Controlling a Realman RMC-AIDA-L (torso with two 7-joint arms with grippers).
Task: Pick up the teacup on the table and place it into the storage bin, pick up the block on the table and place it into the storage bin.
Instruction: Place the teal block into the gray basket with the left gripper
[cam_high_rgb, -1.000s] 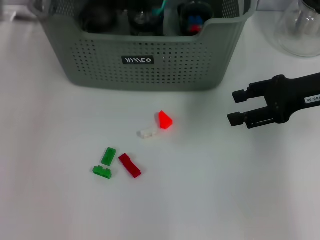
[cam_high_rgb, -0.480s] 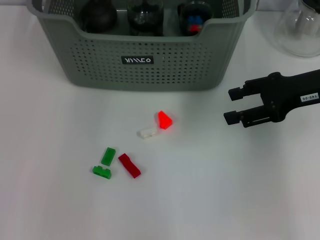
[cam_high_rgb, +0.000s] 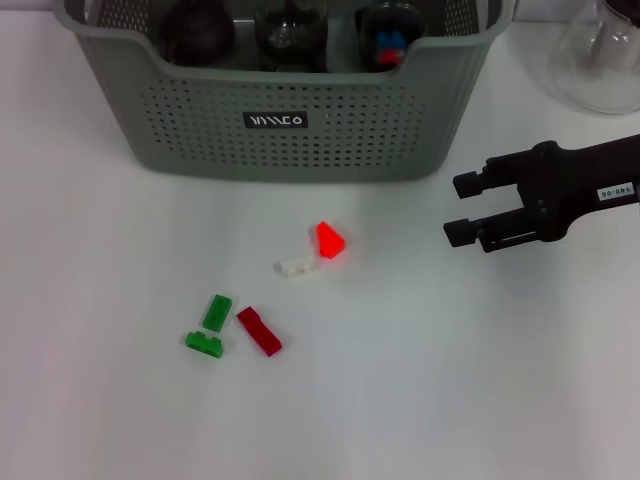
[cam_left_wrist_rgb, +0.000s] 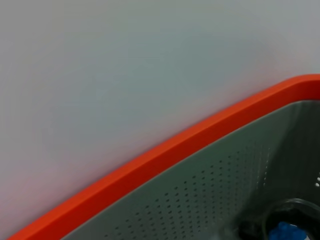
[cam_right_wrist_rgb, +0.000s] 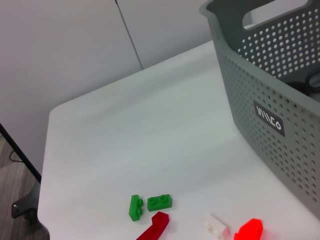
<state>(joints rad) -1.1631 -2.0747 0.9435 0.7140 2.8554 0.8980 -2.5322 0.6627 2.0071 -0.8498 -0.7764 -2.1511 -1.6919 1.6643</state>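
1. Right gripper (cam_high_rgb: 462, 209) hovers at the head view's right edge, fingers (cam_high_rgb: 468, 183) spread apart with nothing between them, pointing left.
2. The bright red block (cam_high_rgb: 328, 240) lies left of those fingers at frame centre, bare desk (cam_high_rgb: 450, 380) between.
3. A white block (cam_high_rgb: 295, 266) lies just beside it; lower left sit two green blocks (cam_high_rgb: 210, 327) and a dark red block (cam_high_rgb: 259, 331).
4. The storage bin (cam_high_rgb: 290, 120) fills the top, dark glassware inside.
5. Left gripper: cannot tell, out of sight.

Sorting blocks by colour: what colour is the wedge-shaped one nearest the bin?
Bright red wedge-shaped block, clearest in the head view.
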